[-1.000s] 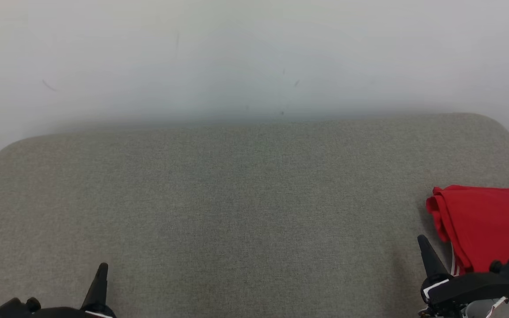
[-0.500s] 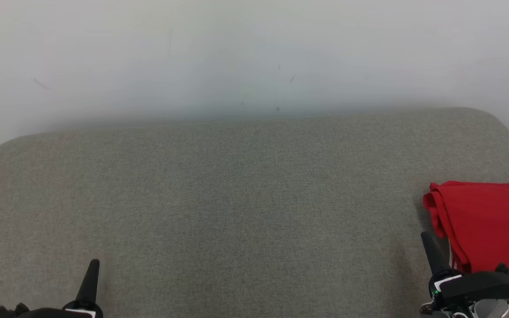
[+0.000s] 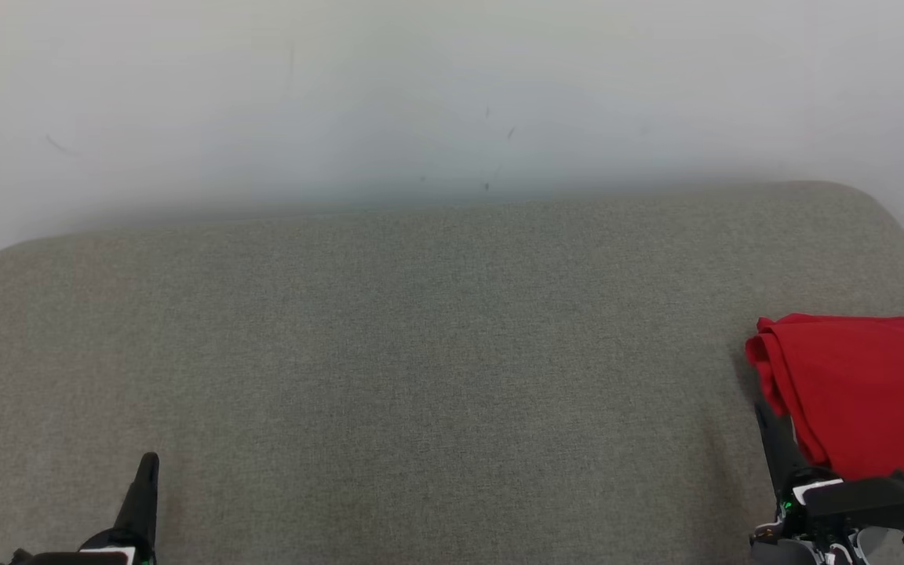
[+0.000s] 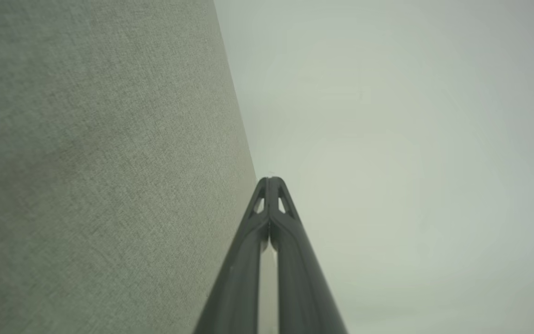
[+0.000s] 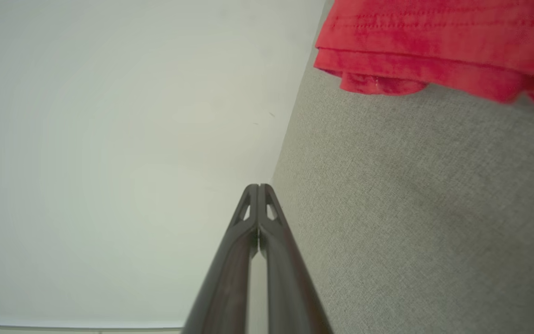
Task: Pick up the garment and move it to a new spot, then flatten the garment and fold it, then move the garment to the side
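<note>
Since a second ago the whole head view has slid: the wall marks, the table's far edge and the garment all sit higher and a little further left in it, so the camera has moved, not the things. Both grippers' tips sit a little higher in that view than they did.

One red garment (image 3: 860,392) lies folded on the near right part of the table (image 3: 421,353), cut off by the right edge of the head view. Its bunched, rounded fold edge points left toward the table's middle. How far it runs to the right is out of frame, so its long axis cannot be told. In the right wrist view the garment (image 5: 434,41) shows stacked layers and stitched hems.

Two grippers are in view, each with two dark fingers. The left gripper (image 3: 146,471) is at the near left over bare grey fabric, well apart from the garment, and its jaws are together, tips meeting (image 4: 270,181). The right gripper (image 3: 766,416) stands just beside the garment's left edge, its jaws also pressed together on nothing (image 5: 257,188), tips clear of the cloth.

One pale wall (image 3: 421,94) rises behind the single grey padded table.
</note>
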